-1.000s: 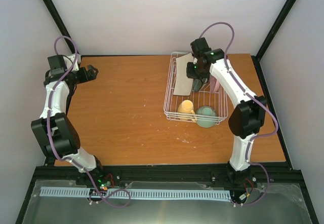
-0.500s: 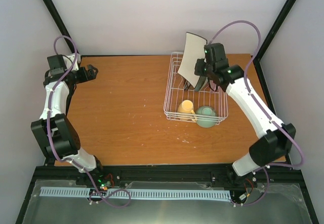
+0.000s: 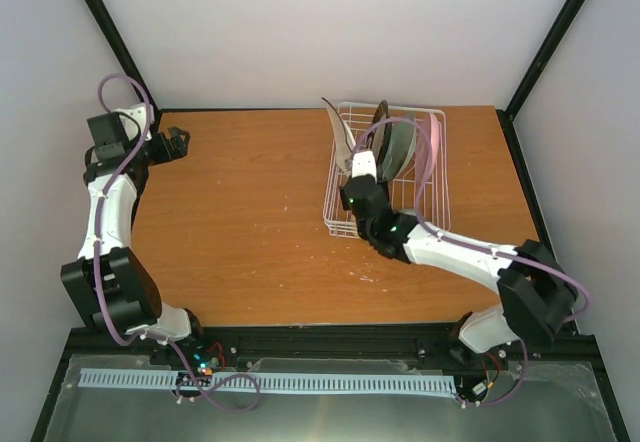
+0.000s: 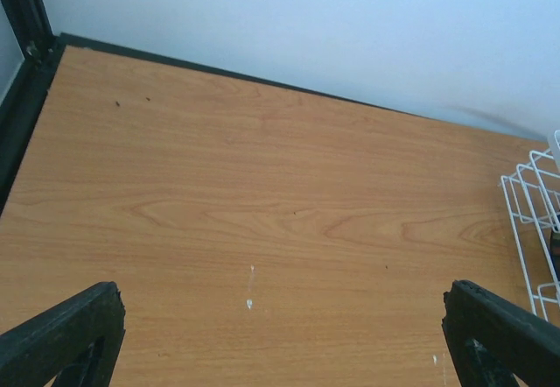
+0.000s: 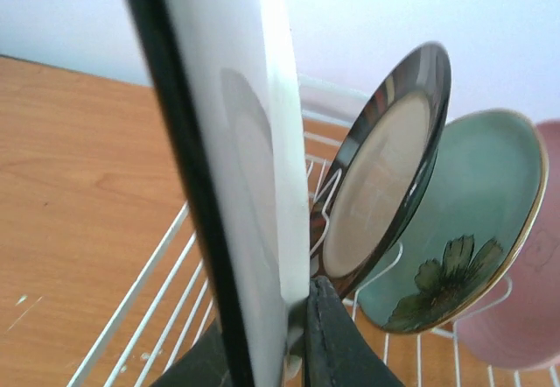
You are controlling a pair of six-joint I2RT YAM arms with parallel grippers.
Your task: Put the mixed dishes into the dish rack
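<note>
My right gripper (image 3: pixel 358 168) is shut on the lower edge of the white square plate (image 3: pixel 338 130), which stands upright and edge-on over the left end of the white wire dish rack (image 3: pixel 440 194). In the right wrist view this plate (image 5: pixel 236 186) fills the left, pinched between the gripper's (image 5: pixel 293 326) black fingers. Behind it the dark-rimmed cream plate (image 5: pixel 385 186), the mint-green plate (image 5: pixel 477 229) and the pink plate (image 5: pixel 529 317) lean in the rack's slots. My right arm hides the mug and the bowl. My left gripper (image 3: pixel 180 143) is open at the far left, holding nothing.
The right forearm (image 3: pixel 450 247) lies low across the rack's near side. The left wrist view shows bare wooden table (image 4: pixel 262 194), the rack's corner (image 4: pixel 529 221) at the right edge and the back wall. Black frame posts stand at the table's corners.
The right arm has swung from the rack's far right round to its near side, carrying the white square plate to the rack's left end. It now covers the mug and bowl. The left arm barely moved.
</note>
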